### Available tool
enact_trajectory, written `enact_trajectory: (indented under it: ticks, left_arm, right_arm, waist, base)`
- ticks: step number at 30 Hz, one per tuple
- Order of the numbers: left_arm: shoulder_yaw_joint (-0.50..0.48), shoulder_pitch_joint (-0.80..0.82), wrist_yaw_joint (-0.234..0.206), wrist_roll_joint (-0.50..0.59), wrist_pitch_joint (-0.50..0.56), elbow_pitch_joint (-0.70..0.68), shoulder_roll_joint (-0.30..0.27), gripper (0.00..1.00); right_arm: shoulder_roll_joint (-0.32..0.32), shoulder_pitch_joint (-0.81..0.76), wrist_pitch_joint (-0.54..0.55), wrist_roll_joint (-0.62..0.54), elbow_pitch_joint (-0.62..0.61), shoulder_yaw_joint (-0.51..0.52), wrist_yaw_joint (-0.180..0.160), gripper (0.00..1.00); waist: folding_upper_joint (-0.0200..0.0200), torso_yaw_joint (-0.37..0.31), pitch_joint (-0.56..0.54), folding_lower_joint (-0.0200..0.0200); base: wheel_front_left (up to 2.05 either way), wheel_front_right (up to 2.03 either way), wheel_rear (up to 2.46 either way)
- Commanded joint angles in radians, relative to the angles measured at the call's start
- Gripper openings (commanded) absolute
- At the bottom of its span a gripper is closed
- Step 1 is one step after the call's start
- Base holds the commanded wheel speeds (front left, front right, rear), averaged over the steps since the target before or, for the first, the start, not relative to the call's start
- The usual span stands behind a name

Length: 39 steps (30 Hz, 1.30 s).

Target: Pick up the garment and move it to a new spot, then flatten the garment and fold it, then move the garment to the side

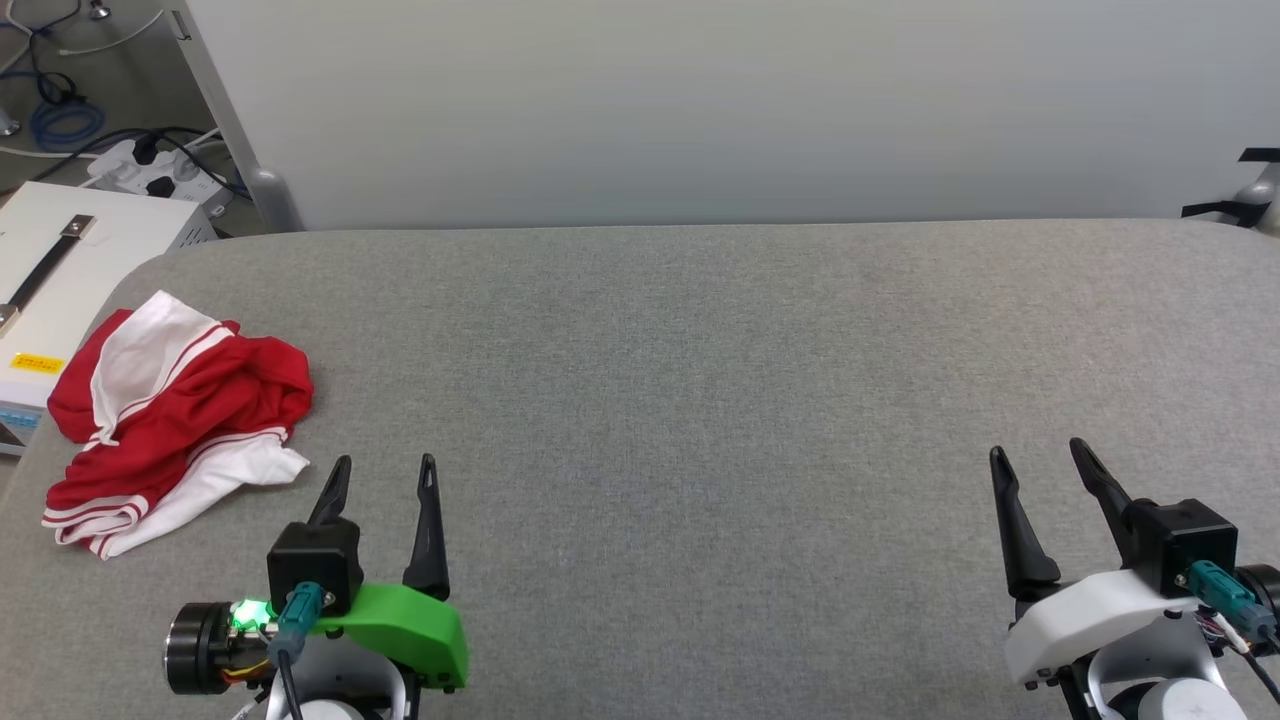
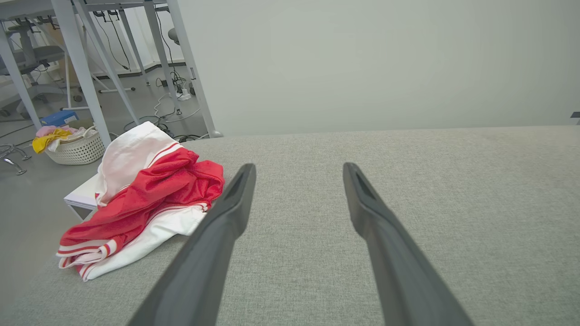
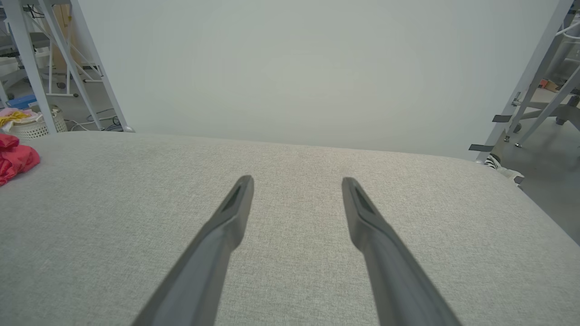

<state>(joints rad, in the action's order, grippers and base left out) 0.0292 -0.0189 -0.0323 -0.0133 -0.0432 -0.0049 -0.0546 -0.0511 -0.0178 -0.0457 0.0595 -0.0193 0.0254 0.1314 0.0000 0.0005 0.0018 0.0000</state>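
The garment (image 1: 175, 420) lies crumpled in a heap at the left edge of the grey fabric table (image 1: 700, 400), red cloth with white sleeves and red-white striped trim. In the left wrist view the garment (image 2: 145, 199) sits just left of my left finger. My left gripper (image 1: 385, 465) stands open near the front left, right of the heap and apart from it, holding nothing. Near the front right, my right gripper (image 1: 1040, 455) is open and empty over bare table. A red corner of the garment (image 3: 13, 160) shows at the left edge of the right wrist view.
A white box (image 1: 60, 270) with a black strap stands beyond the table's left edge. A pale wall panel (image 1: 700, 100) rises behind the table. On the floor to the left are cables, metal frame legs (image 2: 81, 68) and a white basket (image 2: 74, 147) of clothes.
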Motion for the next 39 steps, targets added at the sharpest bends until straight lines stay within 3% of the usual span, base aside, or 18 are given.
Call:
enact_trajectory:
  ticks: [1,39]
  left_arm:
    - [0.005,-0.003,-0.011,-0.005,-0.01,-0.004,0.001,1.0]
    - [0.051,-0.018,-0.04,-0.013,-0.089,-0.008,0.002,1.0]
  right_arm:
    - [0.0,-0.006,-0.011,0.016,-0.009,0.005,0.0,1.0]
    - [0.0,-0.036,-0.088,0.115,-0.009,0.017,0.0,1.0]
  waist:
    - [0.0,0.001,-0.001,0.0]
    - [0.0,0.007,-0.002,0.0]
  base:
    - [0.0,0.0,0.0]
    - [0.0,0.0,0.0]
